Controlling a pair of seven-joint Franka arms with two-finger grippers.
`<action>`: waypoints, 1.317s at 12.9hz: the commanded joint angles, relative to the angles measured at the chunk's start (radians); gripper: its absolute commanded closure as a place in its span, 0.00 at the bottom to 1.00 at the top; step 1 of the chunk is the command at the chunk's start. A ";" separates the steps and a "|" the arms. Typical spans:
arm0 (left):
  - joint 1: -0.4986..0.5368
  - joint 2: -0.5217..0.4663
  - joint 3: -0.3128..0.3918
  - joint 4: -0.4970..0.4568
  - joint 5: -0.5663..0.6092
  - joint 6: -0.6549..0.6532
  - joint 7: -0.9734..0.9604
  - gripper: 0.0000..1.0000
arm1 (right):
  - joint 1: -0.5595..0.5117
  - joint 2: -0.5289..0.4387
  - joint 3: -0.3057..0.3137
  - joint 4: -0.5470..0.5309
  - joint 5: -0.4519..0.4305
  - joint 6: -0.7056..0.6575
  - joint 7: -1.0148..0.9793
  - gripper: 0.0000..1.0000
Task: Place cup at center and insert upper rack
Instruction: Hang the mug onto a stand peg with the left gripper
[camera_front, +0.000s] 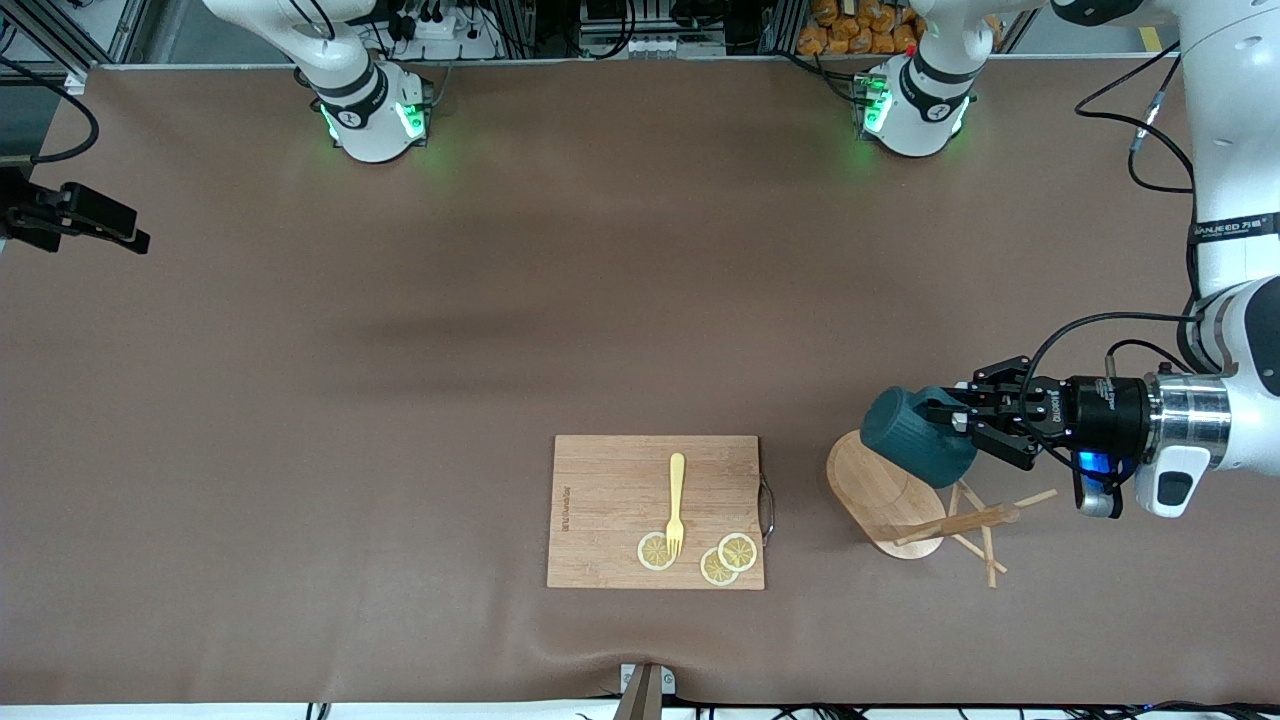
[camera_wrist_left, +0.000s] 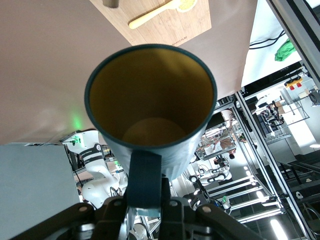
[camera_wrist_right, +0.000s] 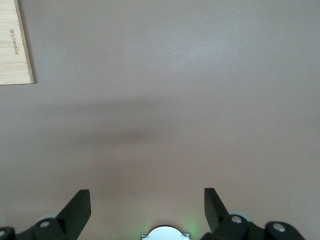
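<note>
Cup (camera_front: 915, 435): dark teal, ribbed, up in the air, tipped on its side. Its mouth faces the left hand; its bottom points toward the right arm's end of the counter. Hangs over the mug tree's oval base.
Cup inside (camera_wrist_left: 152, 97): yellowish-tan, nothing in it, seen straight down the mouth in the left wrist view.
Left hand (camera_front: 962, 412): clenched on the cup's loop handle (camera_wrist_left: 145, 177), fingers pinching it from both sides. Hand lies level, reaching in from the left arm's end of the counter. The cup sticks straight out from the fingertips.
Mug tree (camera_front: 890, 495): light wood, standing upright on the counter, oval base lying flat, under the cup. Whether cup and base touch: cannot tell.
Pegs (camera_front: 985, 530): thin dowels crossing the tree's stem, held up above the counter, nearer the front camera than the left hand.
Right hand (camera_wrist_right: 147, 207): released, fingers spread wide, nothing between them; over bare counter (camera_front: 400, 400). Right arm waits.
Board (camera_front: 655, 510): rectangular wood, beside the mug tree toward the right arm's end, flat on the counter.
On the board: yellow fork (camera_front: 677, 503), three lemon slices (camera_front: 728, 560). Fork tines rest on one slice.
</note>
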 joint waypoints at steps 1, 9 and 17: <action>0.009 0.016 -0.002 0.005 -0.020 -0.016 0.008 1.00 | -0.005 0.003 0.001 0.002 0.005 0.003 0.011 0.00; 0.037 0.042 -0.002 0.005 -0.085 -0.046 0.012 1.00 | -0.008 0.003 0.001 0.006 0.011 0.003 0.014 0.00; 0.044 0.079 0.000 0.004 -0.085 -0.060 0.061 1.00 | -0.010 0.011 0.001 0.006 0.010 0.017 0.005 0.00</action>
